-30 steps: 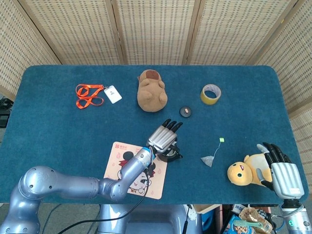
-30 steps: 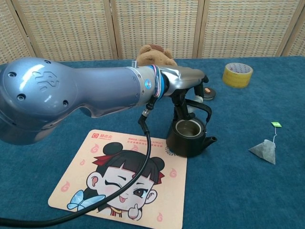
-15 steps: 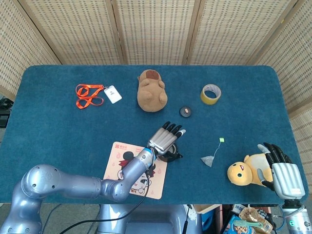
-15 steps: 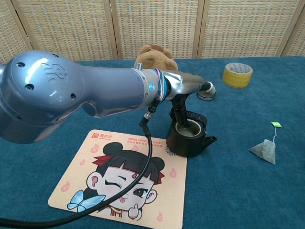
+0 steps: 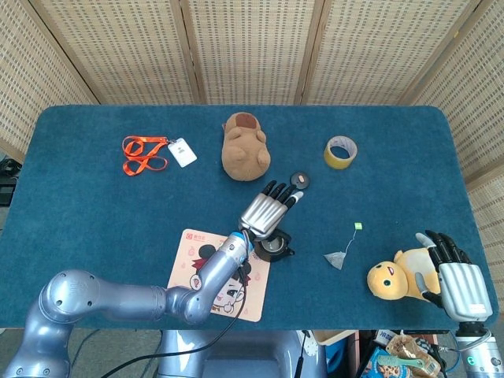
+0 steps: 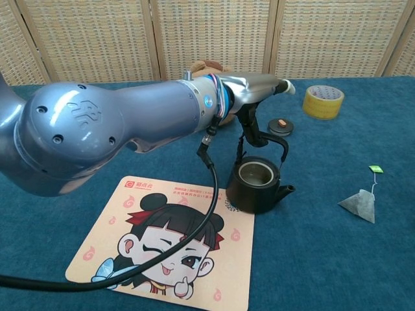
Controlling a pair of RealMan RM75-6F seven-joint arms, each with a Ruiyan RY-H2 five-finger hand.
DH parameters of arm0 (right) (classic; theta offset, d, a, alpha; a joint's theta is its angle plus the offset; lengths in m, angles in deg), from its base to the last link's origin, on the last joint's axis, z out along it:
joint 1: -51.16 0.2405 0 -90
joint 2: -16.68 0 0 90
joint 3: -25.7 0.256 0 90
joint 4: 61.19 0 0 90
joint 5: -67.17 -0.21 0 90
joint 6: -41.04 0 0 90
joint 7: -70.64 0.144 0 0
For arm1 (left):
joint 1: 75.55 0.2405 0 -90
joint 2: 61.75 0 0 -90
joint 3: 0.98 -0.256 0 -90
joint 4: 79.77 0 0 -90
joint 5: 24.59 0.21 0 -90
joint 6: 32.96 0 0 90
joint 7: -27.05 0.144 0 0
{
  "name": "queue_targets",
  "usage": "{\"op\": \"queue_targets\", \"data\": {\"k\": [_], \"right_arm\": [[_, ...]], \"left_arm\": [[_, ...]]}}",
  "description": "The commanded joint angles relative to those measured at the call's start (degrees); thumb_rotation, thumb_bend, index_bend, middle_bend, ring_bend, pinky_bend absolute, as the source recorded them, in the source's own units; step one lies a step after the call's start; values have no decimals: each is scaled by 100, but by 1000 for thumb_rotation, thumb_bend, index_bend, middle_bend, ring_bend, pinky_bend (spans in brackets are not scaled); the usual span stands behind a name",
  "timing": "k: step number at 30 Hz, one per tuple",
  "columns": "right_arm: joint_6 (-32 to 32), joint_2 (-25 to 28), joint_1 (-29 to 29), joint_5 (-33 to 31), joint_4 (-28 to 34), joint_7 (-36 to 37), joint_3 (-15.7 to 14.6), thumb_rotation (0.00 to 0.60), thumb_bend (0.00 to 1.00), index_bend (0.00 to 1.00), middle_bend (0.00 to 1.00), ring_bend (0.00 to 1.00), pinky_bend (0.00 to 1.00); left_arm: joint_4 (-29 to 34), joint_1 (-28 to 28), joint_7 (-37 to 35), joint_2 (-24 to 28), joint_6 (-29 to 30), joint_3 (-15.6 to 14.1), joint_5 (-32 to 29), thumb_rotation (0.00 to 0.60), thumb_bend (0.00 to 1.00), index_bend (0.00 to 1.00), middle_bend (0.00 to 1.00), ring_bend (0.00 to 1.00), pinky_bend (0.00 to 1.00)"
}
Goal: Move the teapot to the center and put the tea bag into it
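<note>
The black teapot (image 5: 272, 246) (image 6: 258, 188) stands open-topped on the blue cloth at the right edge of the cartoon mat (image 5: 191, 246) (image 6: 162, 253), its handle upright. My left hand (image 5: 270, 206) (image 6: 253, 87) hovers above it with fingers stretched out; its thumb reaches down to the top of the handle. The tea bag (image 5: 335, 260) (image 6: 358, 204) lies to the right of the pot, its string running to a green tag (image 5: 358, 227) (image 6: 375, 169). The pot's lid (image 5: 299, 180) (image 6: 280, 124) lies behind the pot. My right hand (image 5: 457, 279) rests open at the near right, beside a yellow plush.
A brown plush (image 5: 246, 146) lies behind the pot. A yellow tape roll (image 5: 340, 152) (image 6: 323, 102) sits at the back right, an orange lanyard with a badge (image 5: 146, 153) at the back left. The yellow plush toy (image 5: 394, 279) lies near the front right edge.
My left hand has risen from the pot's mouth and its fingers have straightened. The handle, low half a second ago, stands upright again. Pot, tea bag and right hand have not moved.
</note>
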Motion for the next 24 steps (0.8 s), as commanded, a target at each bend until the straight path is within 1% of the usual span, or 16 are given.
{"op": "queue_targets", "data": {"k": [1, 6, 12, 18, 24], "right_arm": [[1, 2, -1, 2, 6, -2, 0, 600, 570, 178, 211, 144, 313], [-7, 6, 1, 3, 17, -4, -1, 600, 569, 178, 210, 143, 313], [-10, 13, 10, 0, 23, -17, 12, 600, 570, 178, 210, 144, 313], [-15, 22, 23, 12, 32, -21, 22, 600, 569, 178, 211, 144, 313], [-27, 19, 49, 35, 41, -21, 34, 600, 570, 178, 210, 144, 313]], "left_arm": [[-121, 43, -3, -73, 68, 5, 130, 600, 350, 0, 0, 0, 0], [-161, 113, -4, -100, 46, -24, 241, 600, 350, 0, 0, 0, 0], [79, 245, -176, 70, -51, 72, 323, 600, 350, 0, 0, 0, 0], [611, 433, -199, 549, -130, 19, 316, 600, 350, 0, 0, 0, 0], [1438, 846, -410, 1258, 74, -95, 467, 600, 349, 0, 0, 0, 0]]}}
